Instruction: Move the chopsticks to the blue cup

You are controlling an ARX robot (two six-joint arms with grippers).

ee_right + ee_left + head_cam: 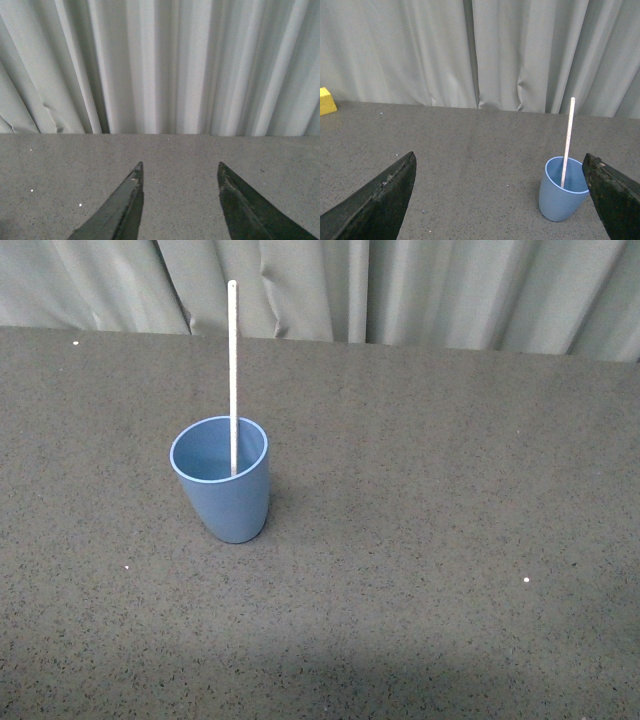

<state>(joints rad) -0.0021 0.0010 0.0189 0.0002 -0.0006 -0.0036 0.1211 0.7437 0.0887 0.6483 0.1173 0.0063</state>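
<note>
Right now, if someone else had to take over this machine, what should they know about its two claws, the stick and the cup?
Left gripper: open, holding nothing.
Right gripper: half open and closing, holding nothing, above the table.
The stick stands nearly upright inside the blue cup, and the cup stands on the table.
Done: the stick is in the cup.
Left: probably nothing, as no other stick is in view.
</note>
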